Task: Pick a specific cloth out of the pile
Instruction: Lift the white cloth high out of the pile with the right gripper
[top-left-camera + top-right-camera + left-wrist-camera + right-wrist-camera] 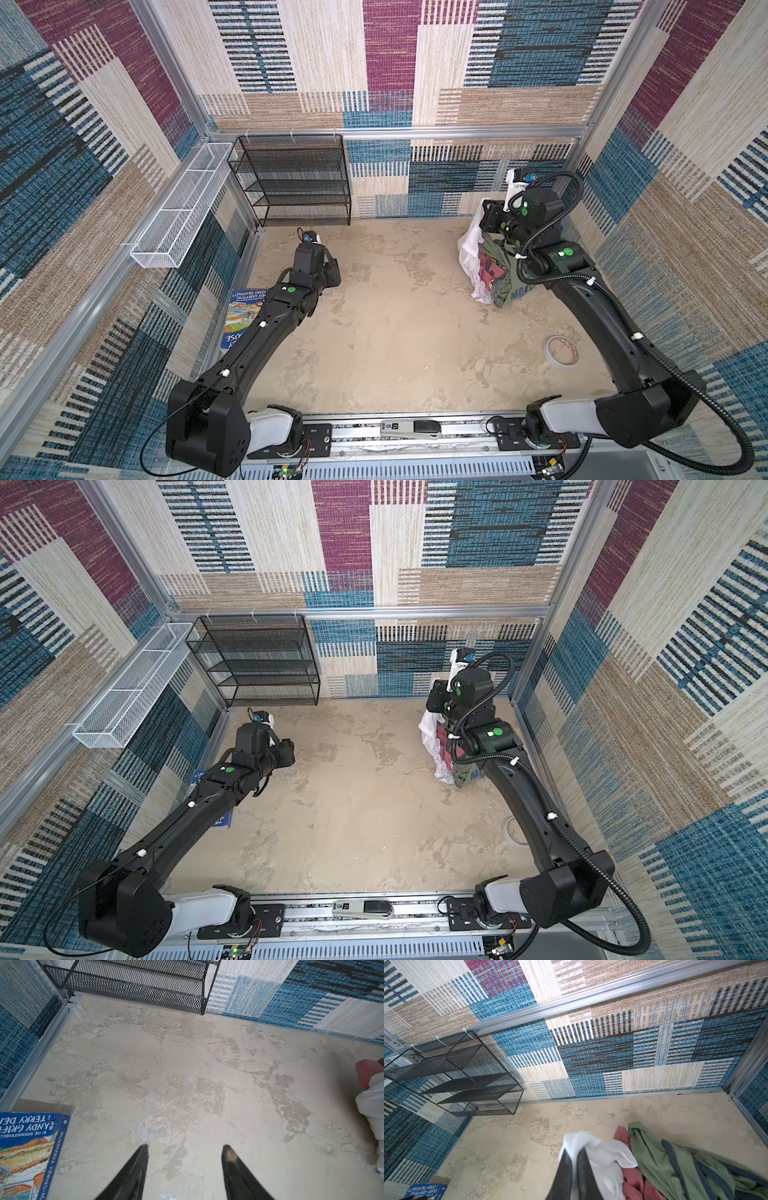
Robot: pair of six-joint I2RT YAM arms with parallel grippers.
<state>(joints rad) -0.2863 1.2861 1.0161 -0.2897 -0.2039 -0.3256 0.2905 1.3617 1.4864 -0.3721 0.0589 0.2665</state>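
Note:
The white cloth (pixel 470 245) hangs at the left side of the pile (pixel 505 282), a heap of olive-green, red-pink and blue-trimmed clothes at the back right of the floor. My right gripper (pixel 574 1150) is shut on a bunched fold of the cloth (pixel 604 1153), which is lifted above the red-pink garment (pixel 633 1178) and the green one (pixel 652 1157). In both top views the right gripper (pixel 487 218) sits above the pile. My left gripper (pixel 186 1147) is open and empty over bare floor at the left, far from the pile; the cloth's edge (pixel 372 1105) shows there.
A black mesh shelf (pixel 291 178) stands against the back wall and a white wire basket (pixel 183 212) hangs on the left wall. A blue book (pixel 243 316) lies under the left arm. A tape roll (pixel 562 351) lies front right beside the right arm.

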